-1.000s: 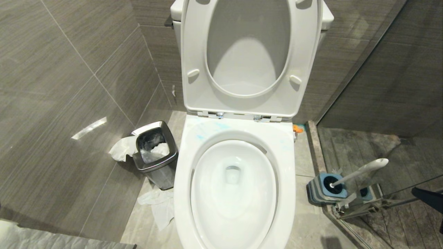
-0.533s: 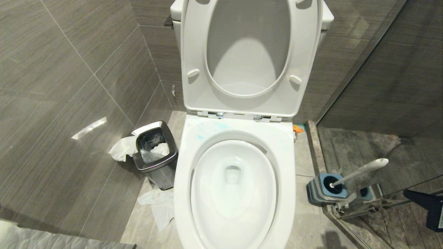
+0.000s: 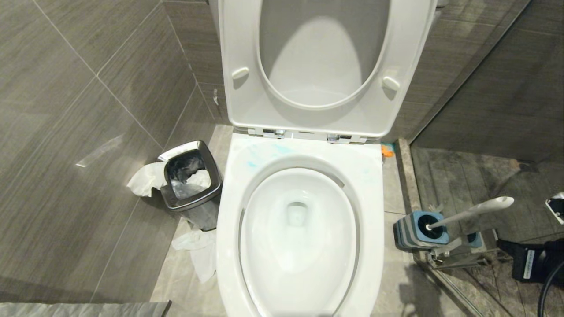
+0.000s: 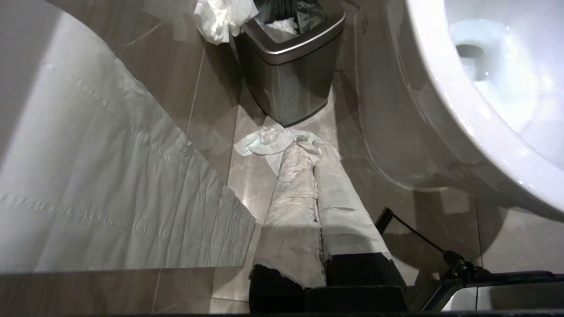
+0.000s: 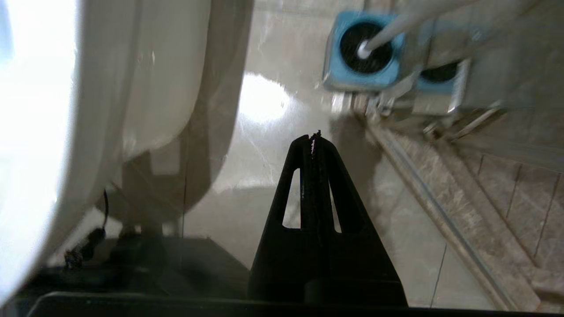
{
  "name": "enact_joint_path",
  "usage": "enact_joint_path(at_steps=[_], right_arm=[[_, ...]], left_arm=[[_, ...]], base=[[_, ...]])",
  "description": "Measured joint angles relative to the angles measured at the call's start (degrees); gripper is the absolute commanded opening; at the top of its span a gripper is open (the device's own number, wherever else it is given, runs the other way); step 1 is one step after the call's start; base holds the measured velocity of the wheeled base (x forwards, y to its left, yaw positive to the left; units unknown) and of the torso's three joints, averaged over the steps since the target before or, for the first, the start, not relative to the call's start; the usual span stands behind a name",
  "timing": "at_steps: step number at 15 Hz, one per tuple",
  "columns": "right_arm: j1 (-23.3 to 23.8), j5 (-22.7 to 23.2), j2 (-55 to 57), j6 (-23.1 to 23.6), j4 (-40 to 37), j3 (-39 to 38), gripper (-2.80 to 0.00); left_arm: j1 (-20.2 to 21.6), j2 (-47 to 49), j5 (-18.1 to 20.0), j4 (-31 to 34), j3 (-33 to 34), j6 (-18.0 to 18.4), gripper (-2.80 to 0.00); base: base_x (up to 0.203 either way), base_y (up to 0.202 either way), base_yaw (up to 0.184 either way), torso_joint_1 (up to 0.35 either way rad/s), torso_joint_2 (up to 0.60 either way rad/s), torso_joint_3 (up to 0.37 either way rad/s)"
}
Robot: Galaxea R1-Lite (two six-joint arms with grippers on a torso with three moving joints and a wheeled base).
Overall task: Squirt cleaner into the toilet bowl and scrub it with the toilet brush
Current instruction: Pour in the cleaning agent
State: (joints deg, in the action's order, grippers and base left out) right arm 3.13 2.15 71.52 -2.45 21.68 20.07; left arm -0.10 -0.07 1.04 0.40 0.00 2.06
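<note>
One toilet bowl [image 3: 299, 229], one toilet brush [image 3: 471, 212], one steel bin [image 3: 190, 185].
My right gripper [image 5: 313, 141] is pressed shut on nothing, near the brush leaning in its blue holder [image 5: 362, 53]; my left gripper [image 4: 308, 176], paper-wrapped, is closed and empty. Turquoise cleaner [image 3: 264, 156] smears the rim. No legible writing.

One toilet bowl [image 3: 299, 229], one toilet brush [image 3: 471, 212], one steel bin [image 3: 190, 185], and perhaps two loose tissues [image 3: 198, 253].

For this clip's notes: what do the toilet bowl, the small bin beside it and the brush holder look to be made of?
Toilet bowl: glossy white ceramic, judging by the hard highlights on its rim. Bin: looks like brushed steel, grey with a mirror-like rim; dark liner inside. Brush holder: probably plastic, matte blue top over ribbed grey sides. Toilet brush handle: smooth white, likely plastic.
</note>
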Motion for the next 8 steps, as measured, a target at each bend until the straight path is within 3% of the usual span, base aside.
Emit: enact_joint_path(at_steps=[3, 8], right_arm=[[-0.13, 0.49, 2.45, 2.27, 2.66, -1.62, -2.80], [-0.07, 0.13, 7.98, 6.94, 16.62, -5.89, -2.80]], left_arm=[[0.00, 0.00, 0.01, 0.01, 0.00, 0.13, -2.80], [0.00, 0.00, 0.00, 0.03, 0.00, 0.11, -2.80]], base=[[0.000, 0.000, 0.000, 0.003, 0.00, -0.198], [0.000, 0.000, 0.000, 0.002, 0.00, -0.201]])
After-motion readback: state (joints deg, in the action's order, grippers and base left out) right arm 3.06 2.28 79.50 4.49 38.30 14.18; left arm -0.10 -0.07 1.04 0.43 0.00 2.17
